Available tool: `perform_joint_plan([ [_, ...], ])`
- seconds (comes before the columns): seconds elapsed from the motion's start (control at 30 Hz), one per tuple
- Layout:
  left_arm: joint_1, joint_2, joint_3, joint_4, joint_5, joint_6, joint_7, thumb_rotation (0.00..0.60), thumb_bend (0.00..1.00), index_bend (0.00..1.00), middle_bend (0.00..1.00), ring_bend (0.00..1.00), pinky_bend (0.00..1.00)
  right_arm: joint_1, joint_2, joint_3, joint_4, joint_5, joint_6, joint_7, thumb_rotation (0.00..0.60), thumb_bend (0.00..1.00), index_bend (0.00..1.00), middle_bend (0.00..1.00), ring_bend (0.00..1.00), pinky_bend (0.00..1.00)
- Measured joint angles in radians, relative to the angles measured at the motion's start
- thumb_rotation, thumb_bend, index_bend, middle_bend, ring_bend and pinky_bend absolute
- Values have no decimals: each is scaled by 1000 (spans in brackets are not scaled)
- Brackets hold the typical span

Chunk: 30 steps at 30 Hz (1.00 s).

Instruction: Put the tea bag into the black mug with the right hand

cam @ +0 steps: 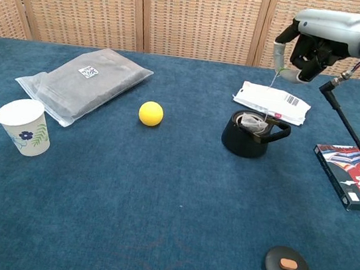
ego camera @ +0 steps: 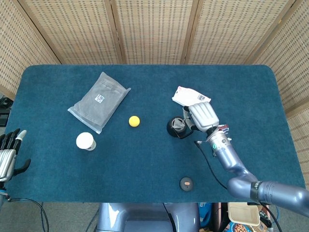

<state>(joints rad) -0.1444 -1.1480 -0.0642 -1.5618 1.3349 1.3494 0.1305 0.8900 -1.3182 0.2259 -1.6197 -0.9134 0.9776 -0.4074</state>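
The black mug stands right of the table's middle, its handle pointing right. The tea bag lies in the mug's opening, a thin string running up from it to my right hand. That hand hovers above and a little right of the mug, pinching the string's top end. In the head view my right hand covers the mug's right side. At the table's left edge my left hand holds nothing, fingers apart.
A white packet lies just behind the mug. A yellow ball, a grey pouch and a paper cup are to the left. A black lid sits near the front; a flat box lies at far right.
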Motion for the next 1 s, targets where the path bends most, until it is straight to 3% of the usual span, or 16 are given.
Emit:
perform_joint_plan([
  [0.23,2,-2,1,4,-7,-2,1,600,355,0,0,0,0,-2,-32,-46,-13,-78,7,-39,600,614,614,972,964,981],
  [0.37,1,-4,1,6,-8,-5,0,600,355,0,0,0,0,1,-56,-72,-12,-102,-4,-73,600,614,550,971,964,981],
  [0.87,2,-2,-1,8,-14,-5,-1,600,356,0,0,0,0,12,-93,-99,-5,-101,-33,-138,600,611,432,962,964,981],
  [1.0,2,2,-5,5,-14,0,-3,600,355,0,0,0,0,14,-89,-102,-14,-86,-42,-150,600,606,359,960,964,981],
])
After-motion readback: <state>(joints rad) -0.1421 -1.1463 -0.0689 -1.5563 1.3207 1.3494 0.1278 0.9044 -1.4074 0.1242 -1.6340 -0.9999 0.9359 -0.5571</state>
